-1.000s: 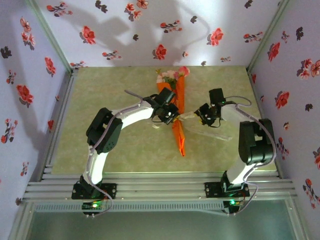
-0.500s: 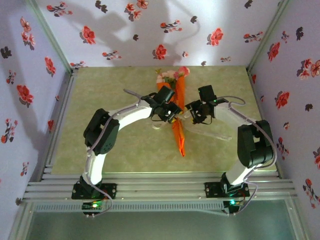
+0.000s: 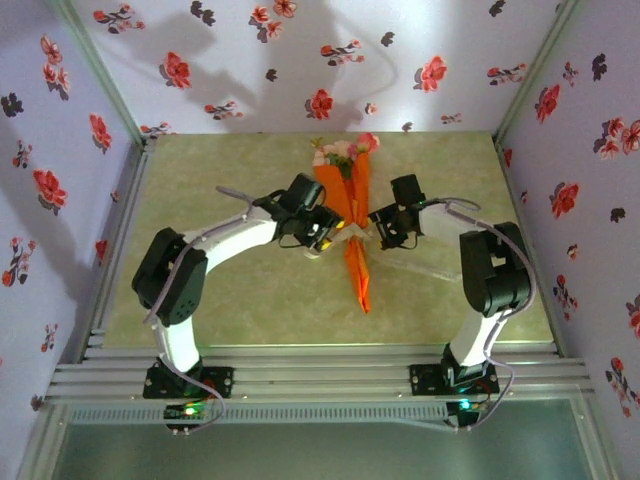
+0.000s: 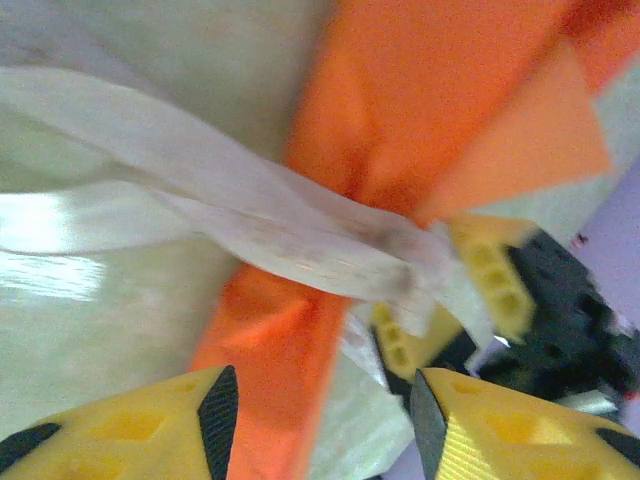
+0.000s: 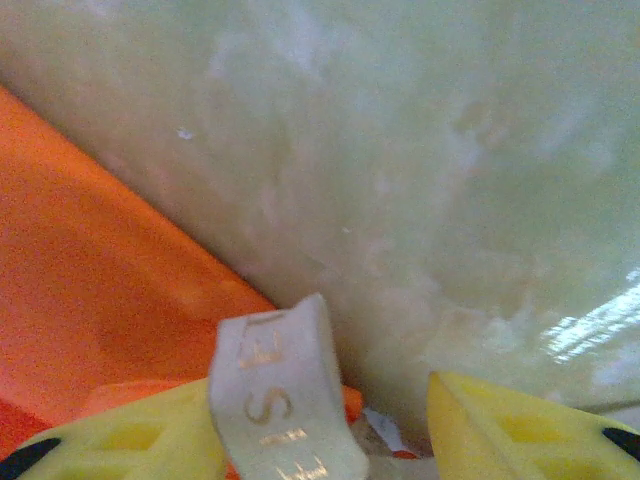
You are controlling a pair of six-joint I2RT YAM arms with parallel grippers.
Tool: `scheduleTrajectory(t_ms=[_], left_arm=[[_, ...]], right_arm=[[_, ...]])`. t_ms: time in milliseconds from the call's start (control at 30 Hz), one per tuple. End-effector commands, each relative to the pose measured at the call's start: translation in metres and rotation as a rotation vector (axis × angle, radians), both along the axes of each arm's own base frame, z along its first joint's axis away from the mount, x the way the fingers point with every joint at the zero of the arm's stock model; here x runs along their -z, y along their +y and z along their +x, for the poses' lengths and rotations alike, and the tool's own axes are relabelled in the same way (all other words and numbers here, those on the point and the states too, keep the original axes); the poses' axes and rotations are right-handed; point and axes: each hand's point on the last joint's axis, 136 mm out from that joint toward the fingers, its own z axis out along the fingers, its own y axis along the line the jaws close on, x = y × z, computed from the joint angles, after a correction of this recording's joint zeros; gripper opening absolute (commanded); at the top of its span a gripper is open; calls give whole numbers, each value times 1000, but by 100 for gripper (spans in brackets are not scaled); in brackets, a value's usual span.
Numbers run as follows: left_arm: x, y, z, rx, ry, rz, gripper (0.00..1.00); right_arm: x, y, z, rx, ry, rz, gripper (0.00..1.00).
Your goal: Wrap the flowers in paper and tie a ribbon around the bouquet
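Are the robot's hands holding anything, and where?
Nothing looks gripped. The left gripper stands open over the bouquet; the right gripper is open too, the ribbon end just leaning on one finger.

Faint gold letters run along the end of the cream ribbon (image 5: pixel 285 400), just right of the orange paper (image 5: pixel 100 290) in the right wrist view. An "S" reads clearly, with what looks like an "E" above and below it. The whole word cannot be made out.

Bouquet (image 3: pixel 358 275) on table (image 3: pixel 220 290), ribbon (image 4: pixel 250 215) across its middle, flowers (image 3: pixel 340 150) at far end
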Motion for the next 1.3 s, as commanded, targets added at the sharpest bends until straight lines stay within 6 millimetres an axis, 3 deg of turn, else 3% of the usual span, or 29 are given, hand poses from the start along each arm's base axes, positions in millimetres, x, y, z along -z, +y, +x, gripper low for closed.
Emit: scheduleTrajectory(t_ms=[0,200,400,500,600,933,1000,1133,1267], left_arm=[[4,18,0,-109,38,-29,55],[36,47,-13,-270,144,12,56],[58,55,-10,-315,172,48,56],[64,63,2,-334,130,75,55],[65,61,15,-323,93,67,52],[78,55,-1,-251,179,135,47],[80,52,0,-243,179,133,36],[76,51,2,-241,161,135,3],[60,52,4,-230,123,126,0]], right_arm=[[-1,2,16,11,-49,15,53],[8,1,15,19,-40,12,50],[15,0,10,24,-32,5,46],[17,-2,8,31,-32,-2,41],[17,-4,6,32,-32,-13,39],[17,-6,6,42,-40,-30,27],[18,-6,6,47,-39,-36,22],[14,-10,6,61,-53,-58,9],[5,-17,7,69,-77,-96,0]])
